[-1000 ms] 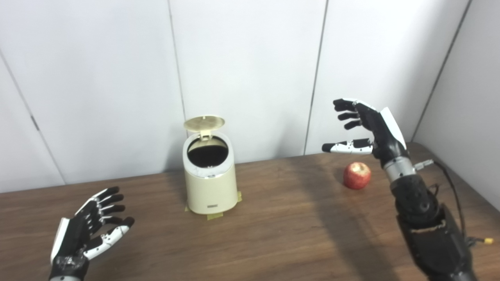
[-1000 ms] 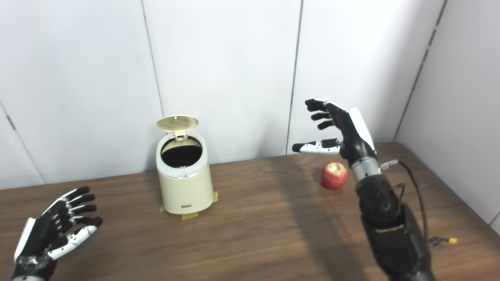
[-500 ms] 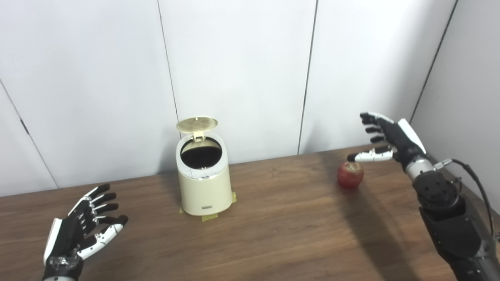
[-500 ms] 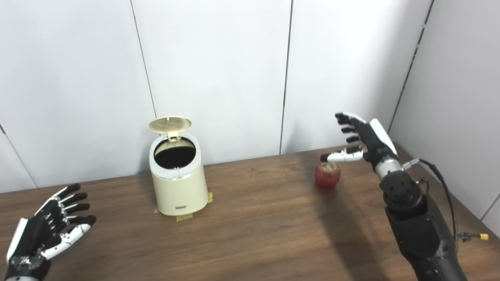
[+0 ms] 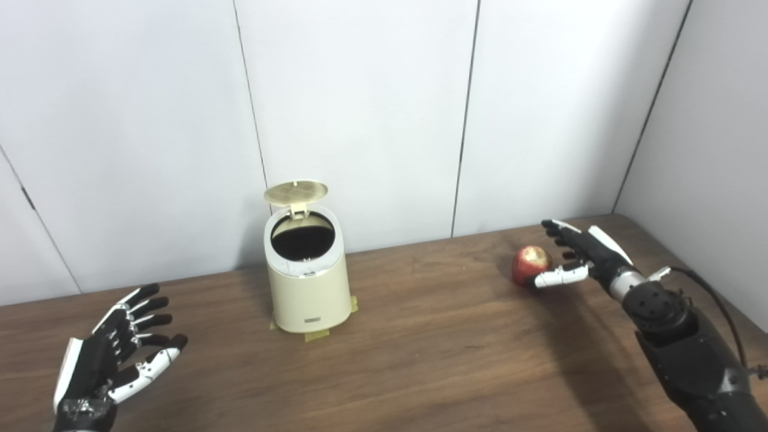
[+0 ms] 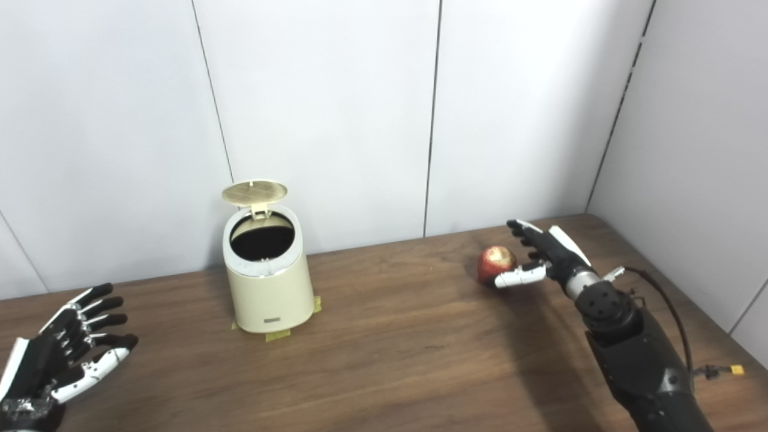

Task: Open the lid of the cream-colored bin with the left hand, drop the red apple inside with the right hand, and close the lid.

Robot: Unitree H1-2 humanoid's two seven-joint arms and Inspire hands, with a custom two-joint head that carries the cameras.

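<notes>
The cream-colored bin (image 5: 307, 288) stands on the wooden table (image 5: 420, 360) left of centre, taped down at its base. Its round lid (image 5: 296, 192) is tipped up at the back, and the dark inside shows. The red apple (image 5: 531, 264) rests on the table at the right. My right hand (image 5: 579, 258) is open and low beside the apple, thumb in front of it and fingers behind, not closed on it. My left hand (image 5: 114, 354) hovers open, palm facing inward, at the lower left, far from the bin.
White wall panels (image 5: 360, 120) stand close behind the table, and a side wall (image 5: 708, 150) closes the right. A cable (image 5: 714, 300) runs off my right wrist. Yellow tape (image 5: 315, 336) pokes out under the bin.
My right hand has come down from above the apple to table height beside it, thumb and fingers now either side. The camera has shifted a little. The left hand, bin and lid stay put.
</notes>
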